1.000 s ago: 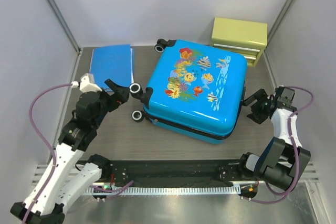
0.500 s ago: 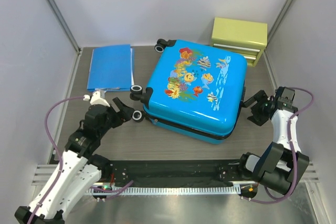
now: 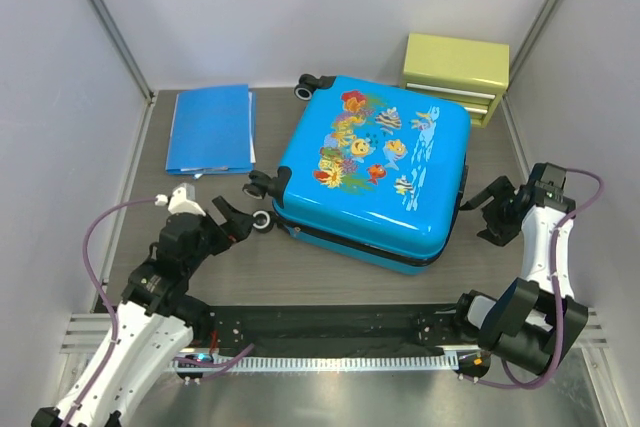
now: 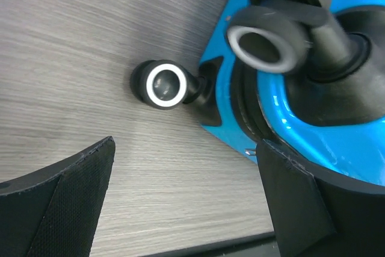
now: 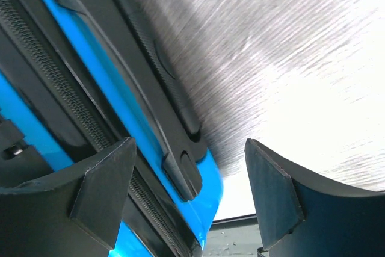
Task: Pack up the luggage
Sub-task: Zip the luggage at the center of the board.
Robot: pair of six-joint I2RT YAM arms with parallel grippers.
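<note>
There is one piece of luggage (image 3: 375, 172) on the grey table (image 3: 330, 277), a bright-blue hard-shell case lying flat in the middle with its fish print facing up and the dark seam round its edge shut. Two other things sit at the back: one flat blue folder (image 3: 210, 130) at the far left, close to the case, and one yellow-green drawer box (image 3: 455, 67) at the far right corner, just behind it. Two arms reach in, one to each side. The left gripper (image 3: 237, 215) hangs low at the case's near-left corner with its jaws wide apart and nothing between them. Its wrist camera looks straight at two black wheels, the lower wheel (image 4: 165, 84) down by the table and the upper wheel (image 4: 271, 34) above it. The right gripper (image 3: 484, 215) is at the case's right side, its jaws also apart and gripping nothing. Its own camera shows the one black side handle (image 5: 162, 88) running between its fingers, though from here I cannot tell whether either finger touches the shell.
</note>
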